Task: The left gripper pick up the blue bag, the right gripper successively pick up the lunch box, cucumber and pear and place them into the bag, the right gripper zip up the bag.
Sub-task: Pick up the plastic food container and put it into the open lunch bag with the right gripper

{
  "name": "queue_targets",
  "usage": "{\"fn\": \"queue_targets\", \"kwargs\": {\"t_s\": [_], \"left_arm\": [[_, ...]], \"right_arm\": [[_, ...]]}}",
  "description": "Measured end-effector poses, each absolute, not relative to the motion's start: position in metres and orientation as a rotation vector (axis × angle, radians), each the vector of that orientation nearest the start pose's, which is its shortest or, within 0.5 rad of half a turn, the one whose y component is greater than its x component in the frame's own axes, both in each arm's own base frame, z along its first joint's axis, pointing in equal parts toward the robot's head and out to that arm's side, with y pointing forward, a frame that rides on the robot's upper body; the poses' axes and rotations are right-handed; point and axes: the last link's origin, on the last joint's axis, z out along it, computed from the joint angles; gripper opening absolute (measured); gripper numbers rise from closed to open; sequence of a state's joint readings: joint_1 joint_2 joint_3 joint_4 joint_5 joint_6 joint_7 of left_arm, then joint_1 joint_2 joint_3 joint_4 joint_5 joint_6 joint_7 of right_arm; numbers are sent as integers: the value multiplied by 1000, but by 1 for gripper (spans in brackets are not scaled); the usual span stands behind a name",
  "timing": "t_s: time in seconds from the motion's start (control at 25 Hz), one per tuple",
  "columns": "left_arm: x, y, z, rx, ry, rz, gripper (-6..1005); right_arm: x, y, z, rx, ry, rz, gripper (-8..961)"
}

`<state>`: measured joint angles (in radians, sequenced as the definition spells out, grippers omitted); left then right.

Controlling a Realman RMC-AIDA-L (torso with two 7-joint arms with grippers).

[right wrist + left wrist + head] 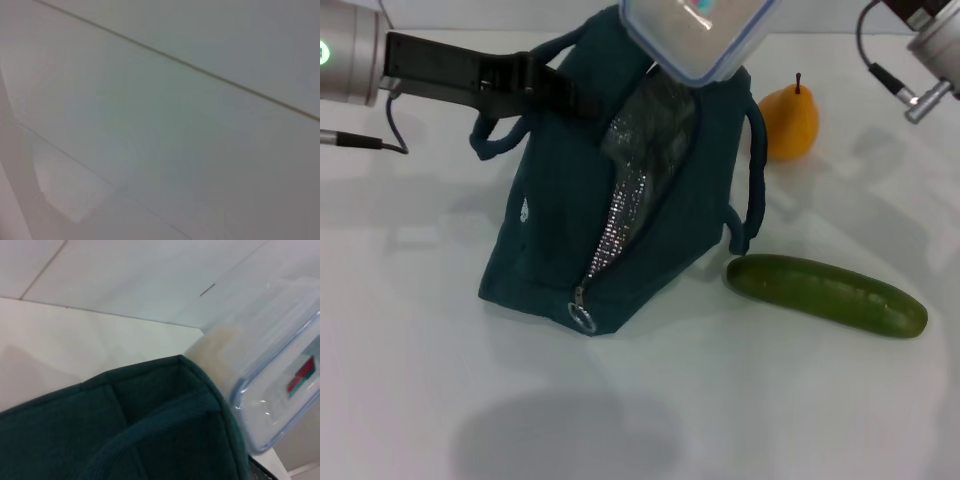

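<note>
A white counter (pixel 740 400) carries everything, with a pale wall behind it. The left pincer (pixel 535 82) reaches in from the left arm and is clamped on the rim of the bag's mouth, holding the top of the bag (pixel 560 220) up; the fingers (pixel 510 75) are dark and closed tight on the cloth. The bag stands just beyond that pincer toward the right, its base on the counter, its mouth open so the silver lining (pixel 650 130) shows, and the zip ring (pixel 582 318) hangs at the low front corner. In the left wrist view the bag's teal edge (pixel 150 405) fills the lower part, with the box (pixel 280 385) right beside it. The box (pixel 700 35) hovers over the bag's open mouth, tilted, above and to the right of the left pincer; its blue-rimmed lid and small label show. What holds it lies out of view, so I cannot tell how the right pincer stands; only part of the right arm (pixel 925 45) shows at the upper right. The pear (pixel 790 120) stands upright on the counter just beside the bag's far handle (pixel 755 170). The cucumber (pixel 825 294) lies flat on the counter near the bag's right corner.
</note>
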<state>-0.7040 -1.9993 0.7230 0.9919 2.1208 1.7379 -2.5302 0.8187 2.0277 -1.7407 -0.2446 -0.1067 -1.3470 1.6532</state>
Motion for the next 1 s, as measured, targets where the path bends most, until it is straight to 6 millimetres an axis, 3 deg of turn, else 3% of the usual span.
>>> {"fn": "queue_targets", "kwargs": {"t_s": [0.28, 0.76, 1.0], "left_arm": [[-188, 377, 70, -2566, -1612, -560, 41], [-192, 379, 70, -2533, -1624, -581, 41], [-195, 377, 64, -2545, -1646, -579, 41]], "right_arm": [[124, 408, -20, -2145, 1342, 1817, 87], [165, 385, -35, -2130, 1448, 1696, 87], [157, 390, -52, -2211, 1457, 1545, 86]]}}
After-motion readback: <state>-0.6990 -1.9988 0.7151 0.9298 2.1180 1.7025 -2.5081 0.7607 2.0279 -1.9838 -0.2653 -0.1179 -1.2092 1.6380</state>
